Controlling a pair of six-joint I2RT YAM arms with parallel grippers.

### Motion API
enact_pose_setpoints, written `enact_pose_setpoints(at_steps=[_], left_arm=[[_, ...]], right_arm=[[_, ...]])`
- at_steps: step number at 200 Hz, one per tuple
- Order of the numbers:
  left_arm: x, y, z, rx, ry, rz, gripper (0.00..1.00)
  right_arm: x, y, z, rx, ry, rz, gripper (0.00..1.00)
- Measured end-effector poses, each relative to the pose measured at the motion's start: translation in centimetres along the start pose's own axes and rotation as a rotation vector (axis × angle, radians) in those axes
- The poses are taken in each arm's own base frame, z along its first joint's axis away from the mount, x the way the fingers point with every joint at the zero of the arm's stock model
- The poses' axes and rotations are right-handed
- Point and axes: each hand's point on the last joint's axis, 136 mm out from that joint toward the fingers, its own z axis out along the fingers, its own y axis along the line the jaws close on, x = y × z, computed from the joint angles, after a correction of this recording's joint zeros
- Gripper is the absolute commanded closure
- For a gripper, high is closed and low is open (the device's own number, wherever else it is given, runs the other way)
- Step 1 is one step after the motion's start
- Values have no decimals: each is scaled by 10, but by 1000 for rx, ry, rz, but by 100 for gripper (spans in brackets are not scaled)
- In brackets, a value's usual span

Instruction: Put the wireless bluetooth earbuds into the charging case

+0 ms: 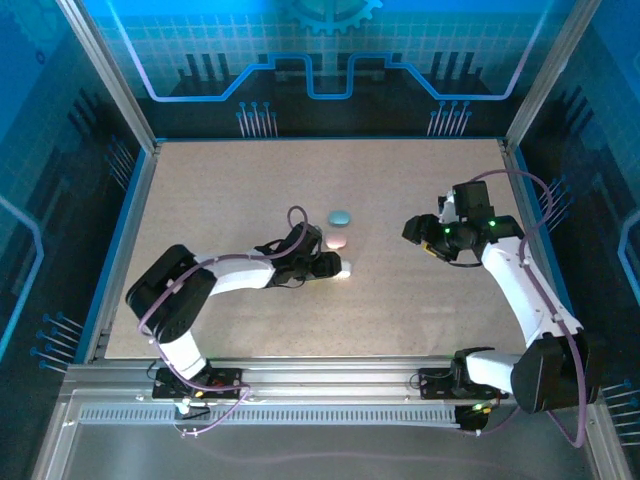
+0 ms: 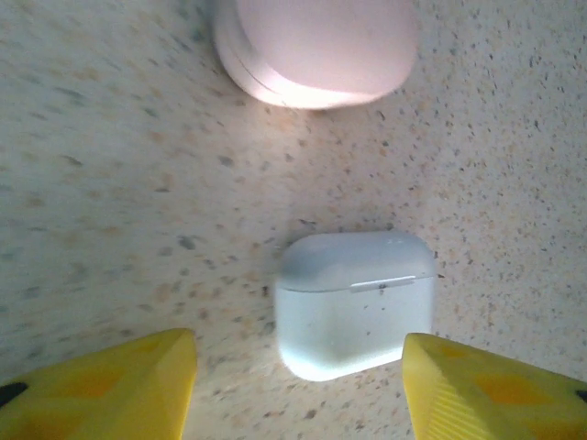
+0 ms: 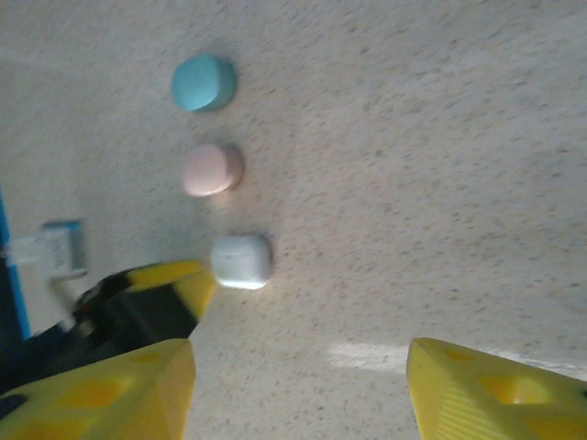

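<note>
While your left gripper sits low over the table, its two yellow fingers stand parted with the white charging case lying between them, nearer the right-hand finger in the left wrist view. There is bare tabletop on either side of the case, so you have hold of nothing here. The case lies flat with its lid shut and the seam showing across its top. Just ahead of your fingertips, past the white one, lies the pink case, also shut, and beyond that in the same line is the light blue case, the farthest from this hand. Your right gripper hangs above bare table well off to the side of the three cases, its jaws spread wide and empty. From its wrist camera you see the row of cases ahead and to the left of its fingers.
</note>
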Motion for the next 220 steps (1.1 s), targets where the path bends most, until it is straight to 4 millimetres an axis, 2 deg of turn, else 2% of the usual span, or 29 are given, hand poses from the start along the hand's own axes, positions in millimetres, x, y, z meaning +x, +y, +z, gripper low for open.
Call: enact_pose_setpoints(at_steps=[19, 31, 48, 52, 70, 89, 113, 131, 150, 172, 194, 220], left_arm=[[-18, 0, -24, -36, -81, 39, 28], [-33, -2, -44, -47, -155, 74, 23], [-59, -6, -80, -62, -294, 135, 3], [-64, -6, -87, -64, -328, 137, 1], [-84, 4, -123, -127, -485, 204, 1], [-98, 28, -145, -232, -604, 269, 1], [-110, 79, -158, -387, -677, 311, 1], [-115, 120, -166, -493, -708, 300, 1], [-118, 151, -175, -558, -751, 288, 1], [-117, 171, -178, -607, -779, 308, 1], [-119, 182, -177, -615, -801, 315, 1], [-122, 194, -167, -586, -815, 307, 1]], right_arm=[[-14, -16, -3, 98, -77, -57, 13], [-28, -26, -8, 161, -167, -109, 9], [-43, -44, -10, 239, -306, -199, 6], [-44, -48, -8, 253, -329, -225, 6], [-43, -71, 12, 311, -374, -335, 5], [-39, -90, 42, 343, -368, -447, 6], [-45, -96, 74, 331, -373, -563, 8], [-51, -87, 91, 263, -404, -635, 13], [-60, -71, 98, 190, -453, -703, 12], [-67, -64, 95, 113, -558, -743, 6], [-58, -81, 103, 135, -552, -725, 0], [-70, -84, 99, 184, -594, -700, 0]])
